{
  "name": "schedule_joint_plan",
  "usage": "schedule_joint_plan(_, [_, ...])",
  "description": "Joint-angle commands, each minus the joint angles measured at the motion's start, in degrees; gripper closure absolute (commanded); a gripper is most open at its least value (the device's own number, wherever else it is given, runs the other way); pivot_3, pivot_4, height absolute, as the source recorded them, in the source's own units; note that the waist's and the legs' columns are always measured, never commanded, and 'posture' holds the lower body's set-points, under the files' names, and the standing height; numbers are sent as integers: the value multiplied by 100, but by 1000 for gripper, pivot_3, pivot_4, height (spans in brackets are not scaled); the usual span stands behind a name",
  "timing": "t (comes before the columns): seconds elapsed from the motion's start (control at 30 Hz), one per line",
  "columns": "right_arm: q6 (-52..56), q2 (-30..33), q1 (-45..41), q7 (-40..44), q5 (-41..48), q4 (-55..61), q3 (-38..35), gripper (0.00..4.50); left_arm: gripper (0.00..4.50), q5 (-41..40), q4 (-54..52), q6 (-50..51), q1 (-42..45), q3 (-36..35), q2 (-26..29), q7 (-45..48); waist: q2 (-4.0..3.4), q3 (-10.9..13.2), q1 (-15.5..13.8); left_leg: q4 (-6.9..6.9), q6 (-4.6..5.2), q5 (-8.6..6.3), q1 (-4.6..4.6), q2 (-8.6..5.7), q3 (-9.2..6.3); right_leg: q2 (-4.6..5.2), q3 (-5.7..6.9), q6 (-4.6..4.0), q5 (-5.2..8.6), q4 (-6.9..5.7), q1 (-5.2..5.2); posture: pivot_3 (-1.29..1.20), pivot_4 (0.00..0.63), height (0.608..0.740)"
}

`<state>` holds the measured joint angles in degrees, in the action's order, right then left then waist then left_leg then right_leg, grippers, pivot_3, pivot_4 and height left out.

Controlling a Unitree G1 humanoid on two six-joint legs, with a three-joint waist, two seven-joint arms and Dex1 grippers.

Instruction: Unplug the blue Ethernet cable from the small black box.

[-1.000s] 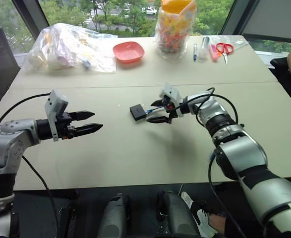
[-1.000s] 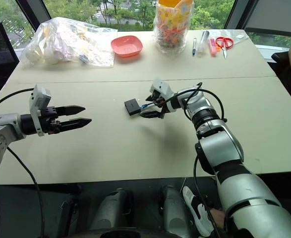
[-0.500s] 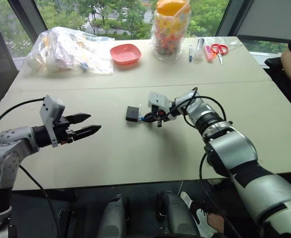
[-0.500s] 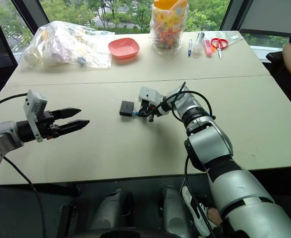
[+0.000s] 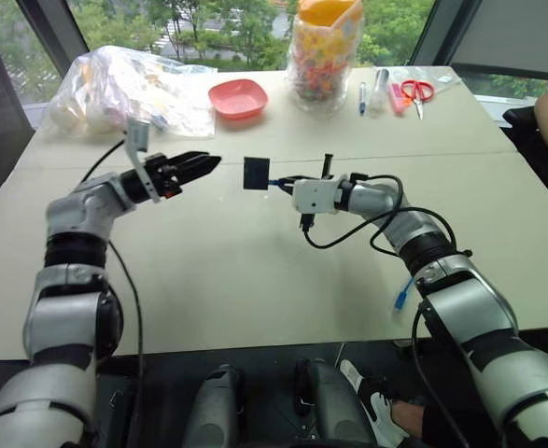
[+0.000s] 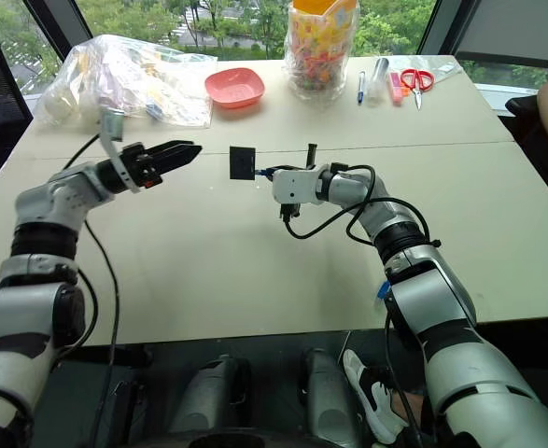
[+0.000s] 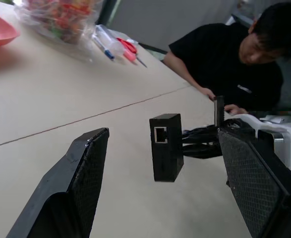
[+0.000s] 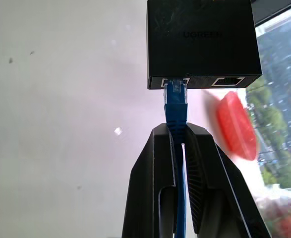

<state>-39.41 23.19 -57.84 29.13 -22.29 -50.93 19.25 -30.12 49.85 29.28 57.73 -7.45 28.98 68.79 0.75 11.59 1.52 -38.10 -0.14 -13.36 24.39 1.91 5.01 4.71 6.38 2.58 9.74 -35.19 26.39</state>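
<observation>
The small black box (image 5: 256,173) hangs upright above the table, held up by the blue Ethernet cable (image 8: 176,96), whose plug sits in one of the box's sockets (image 8: 175,82). My right gripper (image 8: 177,130) is shut on the cable just behind the plug. The cable's other end (image 5: 401,295) dangles near my right forearm. My left gripper (image 5: 202,165) is open, level with the box and a short way to its left, pointing at it. In the left wrist view the box (image 7: 165,147) hangs ahead of the two spread fingers (image 7: 81,183), apart from both.
At the table's far side lie a clear plastic bag (image 5: 129,89), a pink bowl (image 5: 240,97), a jar of coloured sweets (image 5: 327,51), pens (image 5: 365,93) and red scissors (image 5: 421,90). A person (image 7: 244,64) sits at the table's right edge.
My right gripper has shut on the blue cable, rolled over, and lifted the box off the table. My left gripper has swung forward and right, close to the box.
</observation>
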Motion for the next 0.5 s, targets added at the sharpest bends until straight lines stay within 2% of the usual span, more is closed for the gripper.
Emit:
schedule_joint_plan(0.03, [-54,136,23,-241,-27,554,-129,4443,869,331,855,-461,547,2,-150,284,0,0,28,0,-1,0,0,1,-4,-2,0,0,0,-2,0,0,150,740])
schedule_joint_plan(0.17, [198,178,178,-243,75,947,-202,4443,869,615,1614,-884,1018,-106,-449,273,1,0,55,0,0,1,0,2,-6,-3,1,0,0,-3,-1,0,150,740])
schedule_joint_plan(0.3, [451,275,372,-205,-3,1319,-183,4443,869,698,1937,-949,1311,-226,-629,432,2,1,58,-1,0,0,4,1,-7,-1,1,0,0,-3,0,0,150,740])
schedule_joint_plan(0.4, [625,271,478,-199,26,1494,-183,4500,1679,822,2043,-1030,1358,-228,-721,409,2,1,66,-1,1,0,3,1,-8,-1,1,0,0,-2,0,0,150,740])
schedule_joint_plan(0.5, [723,278,513,-222,9,1612,-170,4500,2906,917,2039,-1039,1344,-208,-748,587,2,1,77,-1,1,0,2,1,-8,-1,1,0,0,-3,0,0,150,740])
